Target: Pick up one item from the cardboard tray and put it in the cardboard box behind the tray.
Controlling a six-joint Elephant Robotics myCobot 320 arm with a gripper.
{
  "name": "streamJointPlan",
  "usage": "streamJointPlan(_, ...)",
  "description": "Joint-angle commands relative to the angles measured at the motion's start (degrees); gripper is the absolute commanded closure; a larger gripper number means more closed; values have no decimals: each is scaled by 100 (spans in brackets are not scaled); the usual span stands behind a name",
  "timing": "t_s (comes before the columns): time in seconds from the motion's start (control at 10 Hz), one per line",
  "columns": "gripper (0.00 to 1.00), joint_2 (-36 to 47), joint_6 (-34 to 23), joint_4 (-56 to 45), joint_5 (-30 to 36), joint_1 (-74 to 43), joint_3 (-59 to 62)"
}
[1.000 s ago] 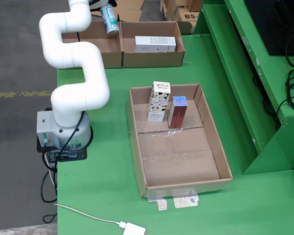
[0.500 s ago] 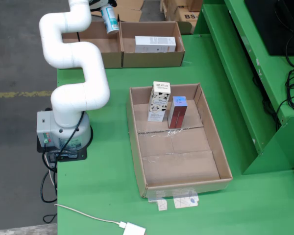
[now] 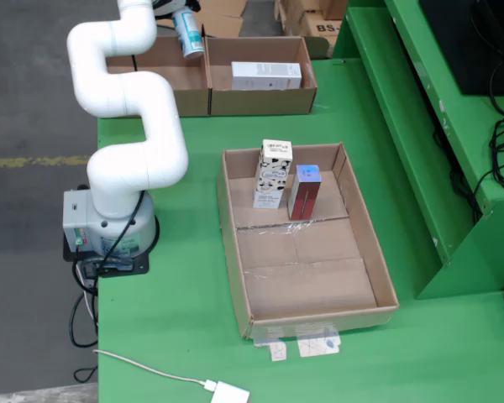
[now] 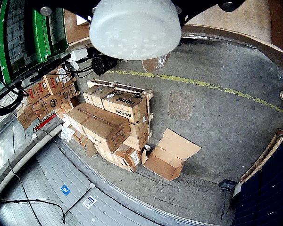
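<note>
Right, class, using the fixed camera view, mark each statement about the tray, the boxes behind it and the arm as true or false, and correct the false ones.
1. Two cartons stand upright in the cardboard tray. True: the cow-print carton and the red carton.
2. The two cartons stand at the near end of the tray. False: they stand at its far end, toward the boxes.
3. A white box lies in the right-hand cardboard box behind the tray. True.
4. The teal can stands in the tray. False: it is up at the arm's end, above the boxes behind the tray.
5. The near half of the tray holds a bottle. False: no bottle shows there.
</note>
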Motion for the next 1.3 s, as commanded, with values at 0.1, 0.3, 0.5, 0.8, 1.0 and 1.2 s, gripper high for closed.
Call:
streamJointPlan(0.1, 100, 205, 23, 77, -75, -42, 166)
streamJointPlan(0.3, 100, 179, 302, 77, -75, 82, 166)
streamJointPlan(0.5, 100, 132, 398, 77, -75, 281, 166)
streamJointPlan(0.8, 100, 110, 951, 77, -73, 373, 166)
streamJointPlan(1.0, 100, 114, 1134, 77, -73, 417, 166)
streamJointPlan(1.2, 100, 132, 1261, 76, -72, 484, 166)
